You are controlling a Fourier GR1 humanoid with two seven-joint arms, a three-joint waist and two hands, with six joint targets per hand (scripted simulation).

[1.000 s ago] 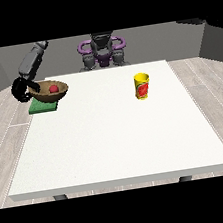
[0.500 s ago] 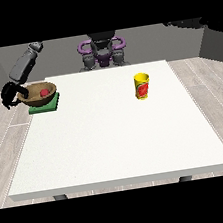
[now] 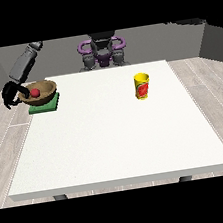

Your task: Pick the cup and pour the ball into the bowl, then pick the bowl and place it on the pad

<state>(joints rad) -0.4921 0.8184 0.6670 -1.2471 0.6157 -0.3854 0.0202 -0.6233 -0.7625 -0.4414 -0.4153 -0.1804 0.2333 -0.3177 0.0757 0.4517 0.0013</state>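
Observation:
A brown bowl (image 3: 41,95) rests on the green pad (image 3: 46,105) at the table's far left, and the red ball (image 3: 35,92) lies inside it. The hand at the view's left (image 3: 10,94) hangs just left of the bowl. Its fingers are spread and reach to the bowl's left rim, while the thumb points down, away from the bowl. A yellow cup (image 3: 141,85) with a red mark stands upright at the right of the table's middle, apart from both hands. A black hand shows partly at the view's top right.
The white table (image 3: 117,138) stretches wide toward the camera. The robot's torso (image 3: 102,51) stands behind its far edge. The bowl and pad sit close to the table's left edge.
The hand carried the bowl a little to the left and lowered it onto the pad. Its fingers have since spread away from the bowl. The cup has not moved.

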